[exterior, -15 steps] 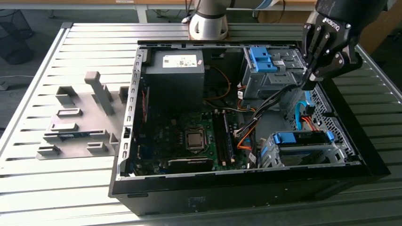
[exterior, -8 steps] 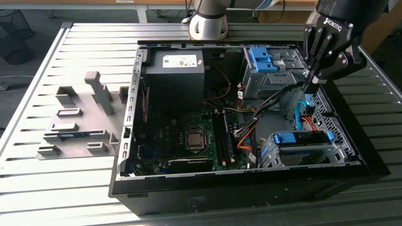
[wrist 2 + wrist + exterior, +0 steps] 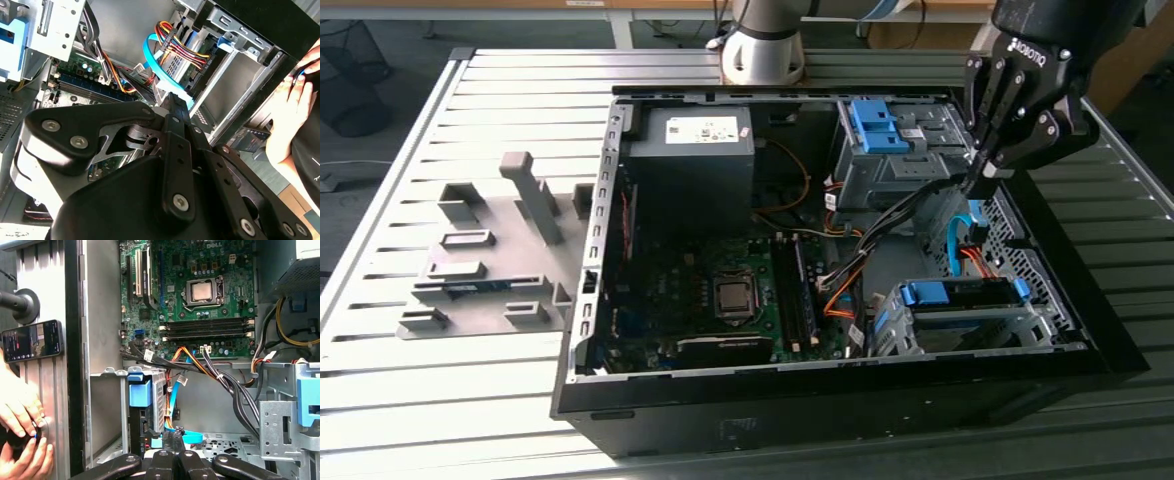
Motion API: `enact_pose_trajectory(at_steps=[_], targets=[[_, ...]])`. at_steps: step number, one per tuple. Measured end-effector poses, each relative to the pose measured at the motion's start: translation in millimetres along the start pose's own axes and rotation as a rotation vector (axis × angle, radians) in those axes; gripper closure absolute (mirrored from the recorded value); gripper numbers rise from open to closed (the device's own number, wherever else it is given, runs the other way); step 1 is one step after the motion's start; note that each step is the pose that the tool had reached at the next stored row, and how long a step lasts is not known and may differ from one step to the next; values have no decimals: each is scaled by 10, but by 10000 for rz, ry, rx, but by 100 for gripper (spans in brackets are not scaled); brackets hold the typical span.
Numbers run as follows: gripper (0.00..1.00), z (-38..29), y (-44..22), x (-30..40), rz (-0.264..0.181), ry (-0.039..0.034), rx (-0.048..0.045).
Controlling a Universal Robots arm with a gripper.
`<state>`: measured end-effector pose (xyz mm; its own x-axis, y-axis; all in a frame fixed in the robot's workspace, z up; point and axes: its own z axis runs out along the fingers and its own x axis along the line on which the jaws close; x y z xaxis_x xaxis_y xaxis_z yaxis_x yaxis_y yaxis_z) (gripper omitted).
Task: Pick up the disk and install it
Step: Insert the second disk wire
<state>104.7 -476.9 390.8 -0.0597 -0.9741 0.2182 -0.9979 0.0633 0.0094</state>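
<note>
Disk (image 3: 961, 293) is sitting in its blue frame inside the drive cage (image 3: 1014, 325), at the exterior view's right. Above it, the gripper (image 3: 983, 185) is hanging with fingers (image 3: 172, 125) clenched together and tips touching a light-blue cable (image 3: 151, 52).

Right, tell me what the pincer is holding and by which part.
It cannot be told. The pincer is shut right at the end of the light-blue cable, but whether it actually pinches that end is hidden.
</note>
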Motion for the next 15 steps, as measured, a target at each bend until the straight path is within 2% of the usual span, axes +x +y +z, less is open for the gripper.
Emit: enact_pose_trajectory(at_steps=[6, 9, 11, 13, 14, 15], targets=[[89, 2, 0, 4, -38, 5, 9], [89, 9, 0, 3, -515, 17, 117], [89, 11, -1, 8, -674, 28, 151], [89, 18, -1, 22, -674, 60, 150], [89, 20, -2, 23, -674, 98, 149], [89, 23, -2, 23, -672, 172, 151]])
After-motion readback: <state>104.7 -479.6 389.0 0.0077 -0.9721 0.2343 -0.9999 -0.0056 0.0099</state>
